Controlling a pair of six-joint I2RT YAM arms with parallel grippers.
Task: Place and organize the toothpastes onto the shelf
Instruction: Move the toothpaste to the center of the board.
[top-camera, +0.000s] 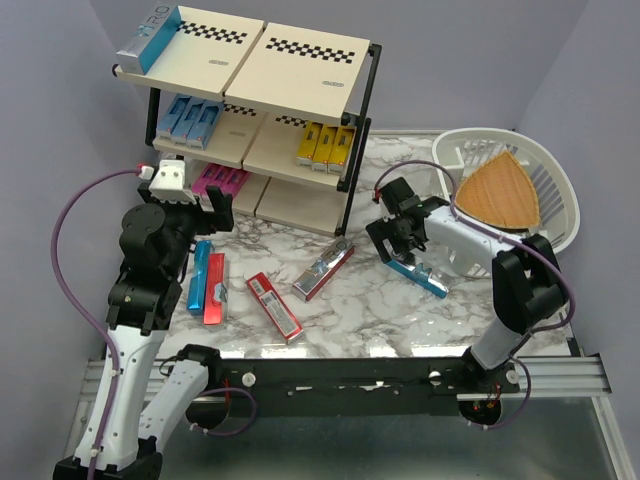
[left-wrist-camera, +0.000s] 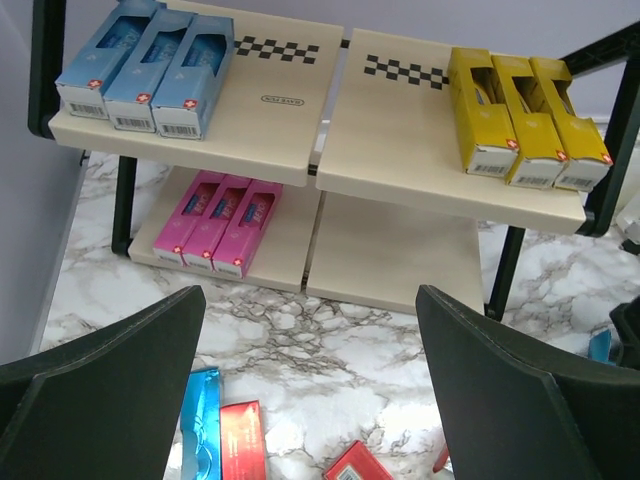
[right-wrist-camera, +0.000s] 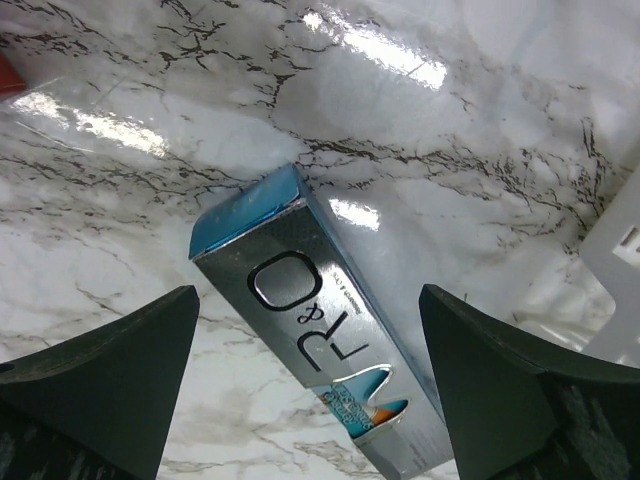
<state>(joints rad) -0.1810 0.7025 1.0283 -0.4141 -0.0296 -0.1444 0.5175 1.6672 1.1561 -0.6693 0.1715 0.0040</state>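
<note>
The shelf (top-camera: 300, 60) stands at the back left. A silver/teal toothpaste box (top-camera: 150, 38) lies on its top left board. Light blue boxes (left-wrist-camera: 145, 70) and yellow boxes (left-wrist-camera: 525, 115) sit on the middle tier, pink boxes (left-wrist-camera: 215, 220) on the bottom one. My left gripper (top-camera: 203, 212) is open and empty, facing the shelf above a blue box (top-camera: 199, 277) and a red box (top-camera: 214, 290) on the table. My right gripper (right-wrist-camera: 310, 400) is open, its jaws on either side of a silver/teal box (right-wrist-camera: 320, 340) that lies on the table, not touching it.
Another red box (top-camera: 274, 305) and a silver and red box (top-camera: 323, 270) lie mid-table. A white plastic basket (top-camera: 560, 185) holding a wedge-shaped wooden board (top-camera: 500, 190) stands at the back right, close to the right arm. The table is marble-patterned.
</note>
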